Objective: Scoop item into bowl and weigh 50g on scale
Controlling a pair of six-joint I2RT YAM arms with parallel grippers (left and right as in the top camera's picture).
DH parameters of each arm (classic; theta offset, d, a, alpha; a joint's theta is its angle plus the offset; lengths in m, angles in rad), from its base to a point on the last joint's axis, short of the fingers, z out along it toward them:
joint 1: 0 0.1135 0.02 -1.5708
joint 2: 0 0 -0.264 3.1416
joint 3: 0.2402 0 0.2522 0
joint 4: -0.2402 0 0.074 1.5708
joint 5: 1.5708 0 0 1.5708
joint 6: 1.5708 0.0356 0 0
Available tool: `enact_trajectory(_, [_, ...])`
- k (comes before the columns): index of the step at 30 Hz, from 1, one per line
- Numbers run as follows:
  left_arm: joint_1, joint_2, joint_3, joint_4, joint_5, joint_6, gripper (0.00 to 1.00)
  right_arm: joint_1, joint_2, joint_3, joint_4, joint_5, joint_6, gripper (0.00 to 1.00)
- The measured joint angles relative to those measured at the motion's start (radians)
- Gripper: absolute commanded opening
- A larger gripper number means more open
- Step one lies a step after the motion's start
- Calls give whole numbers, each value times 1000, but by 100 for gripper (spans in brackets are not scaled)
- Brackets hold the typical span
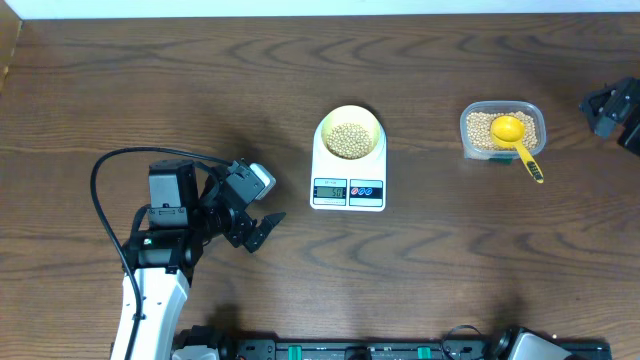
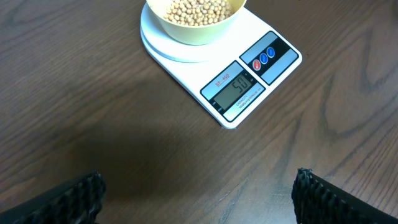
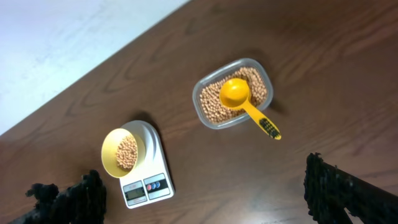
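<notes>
On the dark brown wooden worktop (image 1: 450,270), our left hand (image 2: 199,180), lower left overhead, and right hand (image 3: 205,174), at the right edge, both gape wide, empty. At centre the flat white digital scale (image 1: 348,190) reads 50. Right of it sits a clear plastic tub (image 1: 463,130). The pale yellow round bowl (image 1: 372,122) stands on the scale, and a bright yellow scoop (image 1: 509,128) lies in the tub. We see small tan beans (image 1: 349,139) in both.

The bowl (image 1: 348,112) of beans (image 1: 349,140) sits on the scale (image 1: 348,175) — yellow scoop (image 1: 520,148) lies in the clear tub (image 1: 466,150), well right
</notes>
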Motion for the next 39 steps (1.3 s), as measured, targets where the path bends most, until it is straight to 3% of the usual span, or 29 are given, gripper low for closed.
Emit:
enact_trajectory(13, [0,0,0,0,0,0,98,0,-31,0,44,-1,-5,99])
enact_trajectory(17, [0,0,0,0,0,0,98,0,-31,0,183,-55,-116,99])
enact_trajectory(27, [0,0,0,0,0,0,98,0,-39,0,167,-190,-331,99])
enact_trajectory(35, [0,0,0,0,0,0,98,0,-128,-2,56,-189,-383,99])
enact_trajectory(39, [0,0,0,0,0,0,98,34,-176,-99,142,-146,-393,99])
